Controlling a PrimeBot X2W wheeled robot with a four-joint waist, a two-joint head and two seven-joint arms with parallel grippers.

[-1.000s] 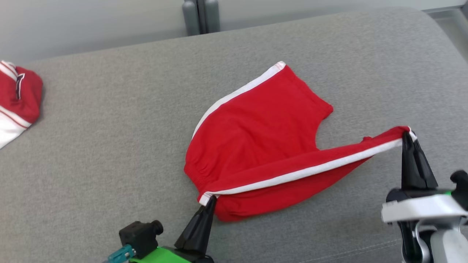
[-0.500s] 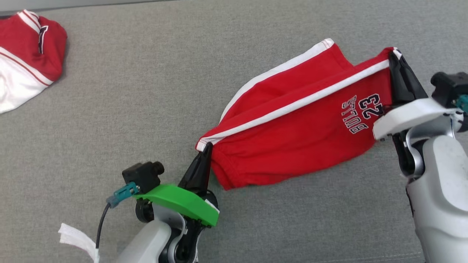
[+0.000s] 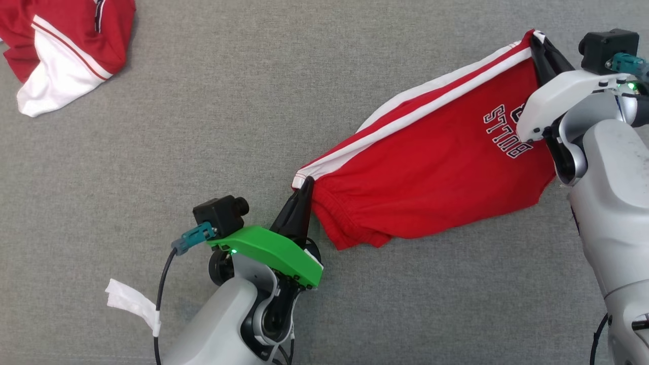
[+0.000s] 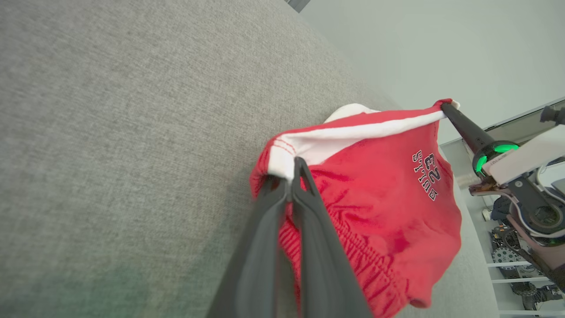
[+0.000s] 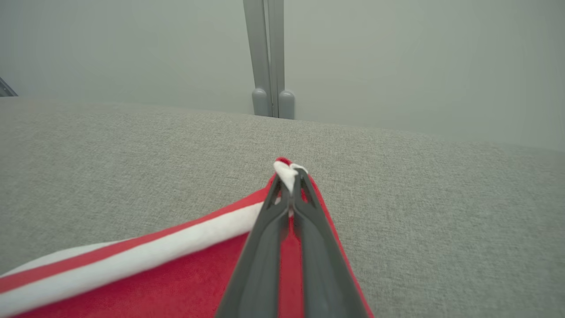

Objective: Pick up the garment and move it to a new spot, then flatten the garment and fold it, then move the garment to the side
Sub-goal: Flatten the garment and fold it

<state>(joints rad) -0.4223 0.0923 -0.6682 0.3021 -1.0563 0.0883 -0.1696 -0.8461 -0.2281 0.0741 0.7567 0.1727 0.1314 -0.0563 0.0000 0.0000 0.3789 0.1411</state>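
Red shorts (image 3: 431, 167) held taut between both pincers over a grey fabric surface (image 3: 203, 126), left pincer (image 3: 304, 186) clamped on the waistband corner, right pincer (image 3: 536, 44) clamped on the leg-hem corner, another red-and-white garment (image 3: 66, 45) well apart.

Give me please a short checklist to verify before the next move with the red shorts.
1. Left gripper shut on the waistband corner of the red shorts: ok.
2. Right gripper shut on the leg hem corner: ok.
3. White-striped edge stretched straight between both grippers: ok.
4. Shorts flat: mostly ok, cloth lies spread out below the edge.
5. Lowest fold clear of the grey cushion: not ok, it rests on the cushion.
6. Other red and white garment apart from the shorts: ok.
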